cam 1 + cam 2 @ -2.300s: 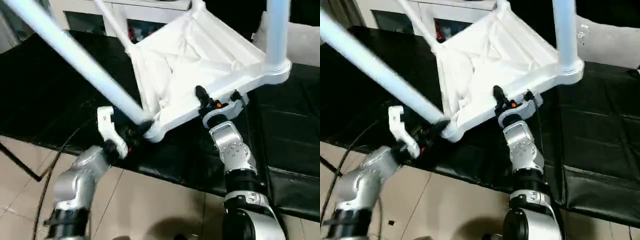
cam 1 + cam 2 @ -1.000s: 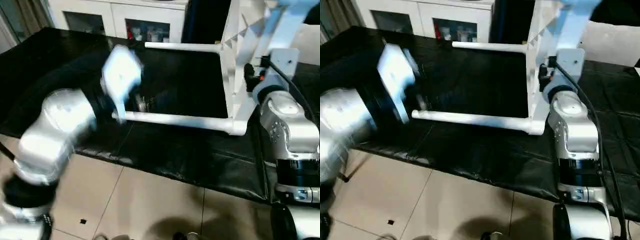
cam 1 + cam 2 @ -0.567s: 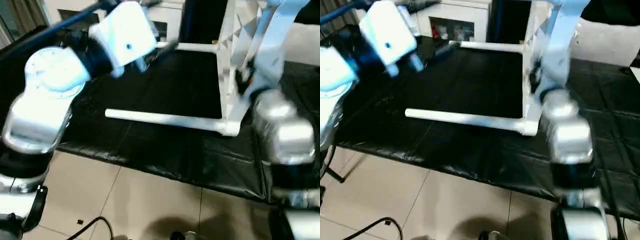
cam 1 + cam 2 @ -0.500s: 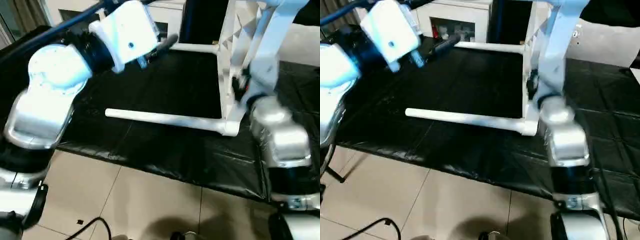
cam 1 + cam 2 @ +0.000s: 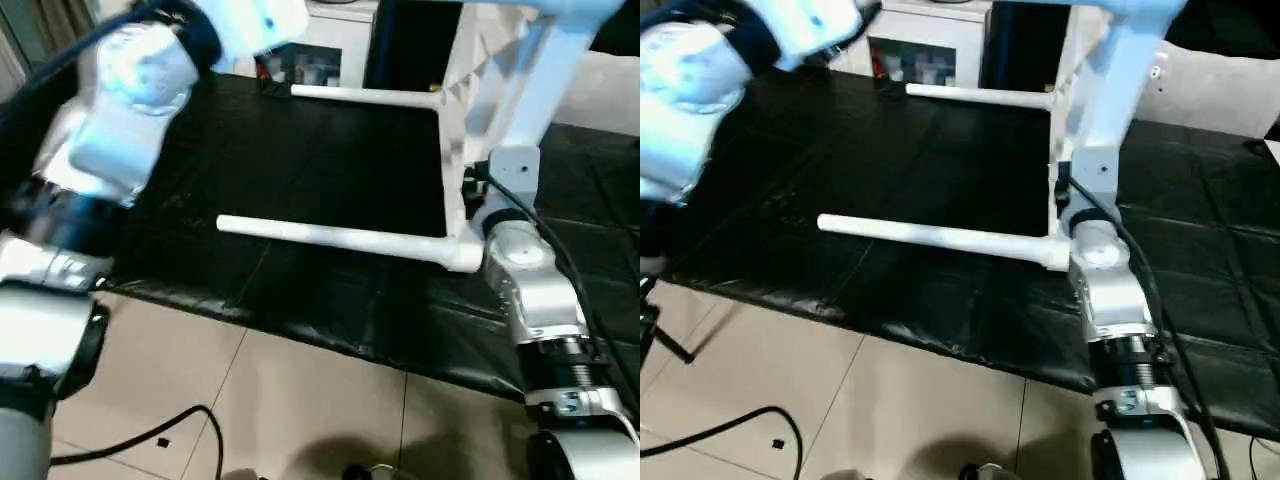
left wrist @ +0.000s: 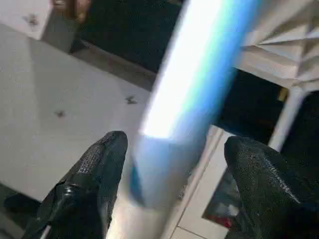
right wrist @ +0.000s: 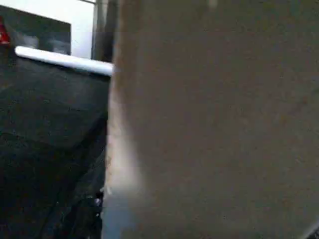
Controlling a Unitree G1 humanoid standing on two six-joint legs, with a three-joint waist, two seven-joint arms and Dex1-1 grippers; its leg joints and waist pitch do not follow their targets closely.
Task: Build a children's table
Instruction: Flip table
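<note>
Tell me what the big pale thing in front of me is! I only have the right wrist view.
Observer: It's the children's table, tipped on its side on the black work surface.
Operator: Where do its legs go?
Observer: The near leg sticks out level toward the robot's left.
Operator: What's the other arm doing?
Observer: It's raised, and the left end effector is open, with its fingers either side of an upper leg.
</note>
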